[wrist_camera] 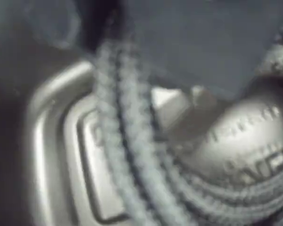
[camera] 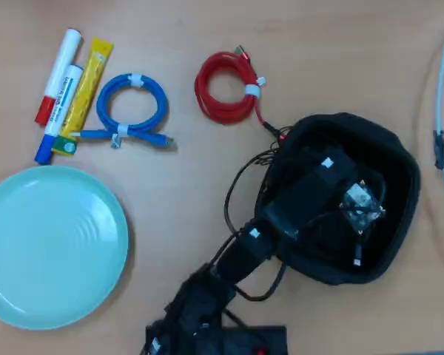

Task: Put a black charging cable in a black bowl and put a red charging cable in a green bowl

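My gripper (camera: 359, 201) reaches down inside the black bowl (camera: 399, 163) at the right of the overhead view. The black charging cable (wrist_camera: 127, 141) fills the blurred wrist view, its braided strands running from a dark part of the gripper down over the black bowl's stepped bottom (wrist_camera: 47, 141). Thin black loops and a silvery plug tip of the black charging cable (camera: 357, 259) show in the bowl from above. Whether the jaws grip the cable cannot be made out. The red charging cable (camera: 226, 87) lies coiled on the table beyond the bowl. The green bowl (camera: 52, 244) sits at the left.
A blue coiled cable (camera: 131, 107), two markers (camera: 58, 74) and a yellow sachet (camera: 85, 89) lie at the upper left. A pale cable (camera: 440, 111) runs along the right edge. The arm's base and wires (camera: 207, 318) occupy the bottom centre.
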Motion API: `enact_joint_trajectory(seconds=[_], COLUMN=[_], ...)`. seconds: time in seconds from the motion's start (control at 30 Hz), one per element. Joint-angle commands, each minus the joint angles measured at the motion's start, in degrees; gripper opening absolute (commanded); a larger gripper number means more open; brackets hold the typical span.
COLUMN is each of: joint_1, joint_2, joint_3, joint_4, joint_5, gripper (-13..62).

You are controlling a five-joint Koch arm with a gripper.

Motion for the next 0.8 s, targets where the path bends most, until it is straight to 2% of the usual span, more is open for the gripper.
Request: enact_joint_trajectory(seconds=[0.0, 0.23, 0.3, 0.37, 0.47, 0.53, 0.57, 0.63, 0.77], joint_1=[-0.35, -0.44, -0.18, -0.18, -0.44, -0.44, -0.44, -0.35, -1.41], joint_2=[-0.70, -4.22, -4.39, -4.31, -3.60, -3.43, -3.25, -0.53, 12.13], joint_3=[-6.59, -6.15, -5.98, -5.27, -3.78, -3.69, -3.78, -4.31, -3.60], joint_4=[0.18, 0.26, 0.18, 0.00, -0.26, 0.00, 0.18, 0.70, 1.58], joint_5=[1.23, 1.67, 2.99, 3.25, 2.90, 2.29, 1.93, 1.14, -4.48], gripper=[-7.3, -7.1, -4.9, 3.4, 24.6, 35.8, 38.4, 38.9, 38.9])
